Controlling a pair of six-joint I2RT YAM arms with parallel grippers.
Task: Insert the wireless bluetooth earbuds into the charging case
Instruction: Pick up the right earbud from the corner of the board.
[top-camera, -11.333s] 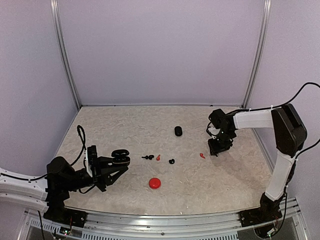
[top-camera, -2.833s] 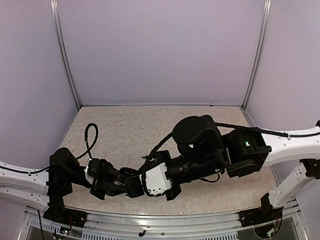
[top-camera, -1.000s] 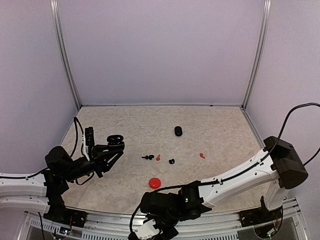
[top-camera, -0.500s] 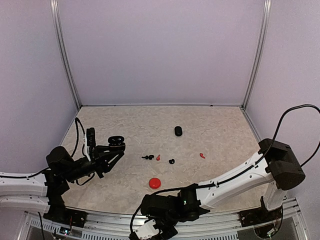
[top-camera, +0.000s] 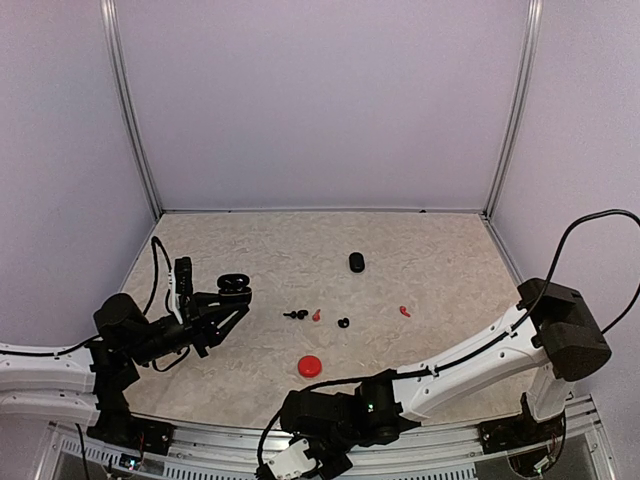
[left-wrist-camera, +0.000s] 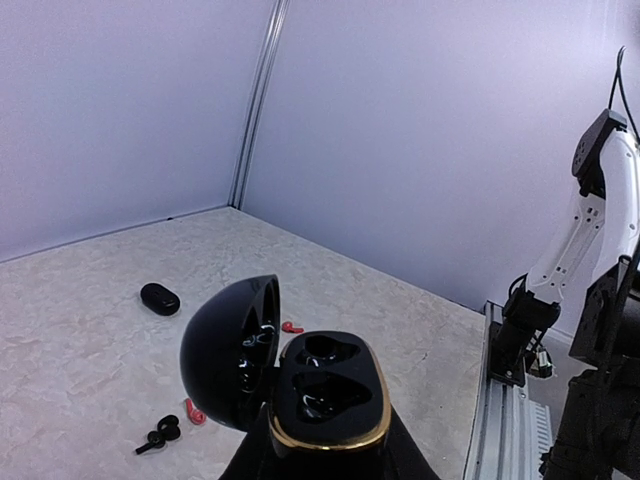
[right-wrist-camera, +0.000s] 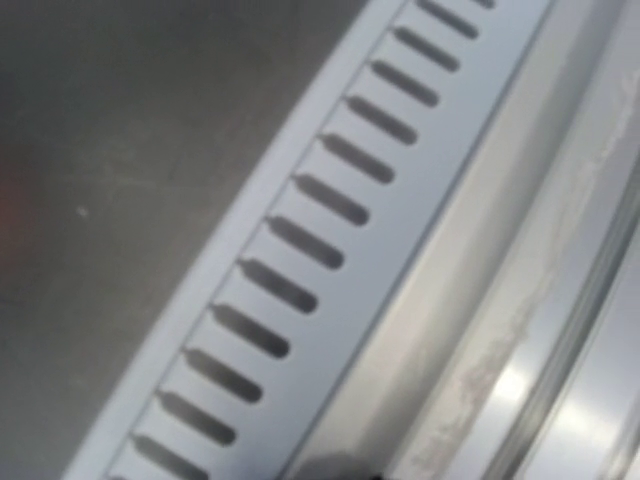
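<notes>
My left gripper (top-camera: 228, 300) is shut on the base of an open black charging case (top-camera: 234, 289) and holds it above the table's left side. In the left wrist view the case (left-wrist-camera: 328, 392) has a gold rim, its lid (left-wrist-camera: 228, 350) is swung left, and both sockets look empty. On the table lie a black earbud (top-camera: 295, 315), a red earbud (top-camera: 316, 315), another black one (top-camera: 343, 323) and another red one (top-camera: 403, 311). The left wrist view shows red earbuds (left-wrist-camera: 291, 327) (left-wrist-camera: 193, 411) and a black earbud (left-wrist-camera: 158, 436). My right gripper (top-camera: 298, 462) hangs low over the near rail, its jaws hidden.
A closed black case (top-camera: 357, 262) lies at mid-back; it also shows in the left wrist view (left-wrist-camera: 160, 298). A closed red case (top-camera: 310, 366) lies near the front. The right arm (top-camera: 470, 350) stretches along the front edge. The right wrist view shows only the slotted metal rail (right-wrist-camera: 300, 250).
My left gripper has drifted slightly toward the back with the open case. The right arm, which earlier swept from the right side across to the left, stays low at the near rail.
</notes>
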